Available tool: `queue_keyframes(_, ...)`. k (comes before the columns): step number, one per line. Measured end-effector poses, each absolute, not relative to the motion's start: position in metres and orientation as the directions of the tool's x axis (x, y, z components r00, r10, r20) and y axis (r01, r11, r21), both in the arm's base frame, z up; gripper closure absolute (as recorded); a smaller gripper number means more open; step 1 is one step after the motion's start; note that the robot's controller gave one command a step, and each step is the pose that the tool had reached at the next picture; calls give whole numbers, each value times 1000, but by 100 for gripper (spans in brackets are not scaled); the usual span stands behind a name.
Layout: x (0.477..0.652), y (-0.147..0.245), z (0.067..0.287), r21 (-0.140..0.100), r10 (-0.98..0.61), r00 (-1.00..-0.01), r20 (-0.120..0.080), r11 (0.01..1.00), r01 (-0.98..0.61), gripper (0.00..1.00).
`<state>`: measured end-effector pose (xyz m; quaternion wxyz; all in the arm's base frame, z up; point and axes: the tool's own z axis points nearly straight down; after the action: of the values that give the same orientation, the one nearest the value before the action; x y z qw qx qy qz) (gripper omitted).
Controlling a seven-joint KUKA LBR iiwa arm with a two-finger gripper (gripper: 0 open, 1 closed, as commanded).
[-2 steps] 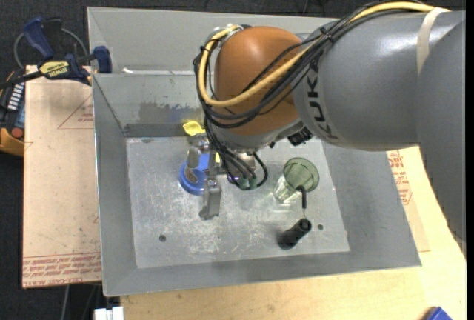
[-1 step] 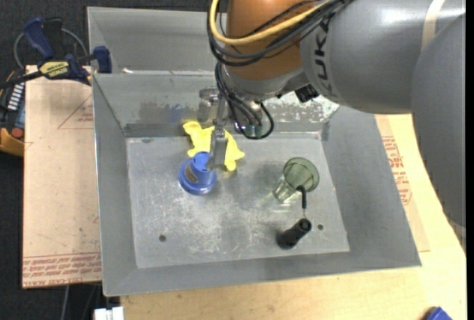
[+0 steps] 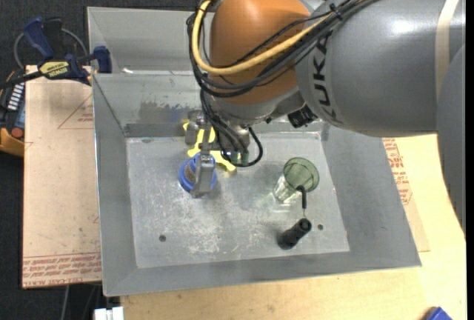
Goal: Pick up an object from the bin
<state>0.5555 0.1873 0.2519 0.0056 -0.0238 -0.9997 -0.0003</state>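
Gripper (image 3: 201, 176) low at bin (image 3: 111, 185) floor, left of centre, on small blue round object (image 3: 188, 173), its opening not discernible; step judged as grasp attempt, next move likely needs firm closure on that object, then vertical lift clear of walls.

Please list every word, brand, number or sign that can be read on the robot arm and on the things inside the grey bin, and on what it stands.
"UKA": black letters along the grey arm casing; apparently the brand name, its start hidden by cables.
Blue round thing, clear and green glass-like thing, small black cylinder: no text visible on them.
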Motion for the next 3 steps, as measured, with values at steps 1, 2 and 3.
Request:
queue_keyframes(1,623,202,246,6,-6,-1000,-18,1000,-6,0)
queue_keyframes(2,525,185,316,0,-20,-1000,11,1000,-20,0)
queue_keyframes(3,584,176,273,8,-21,-1000,-18,1000,-21,0)
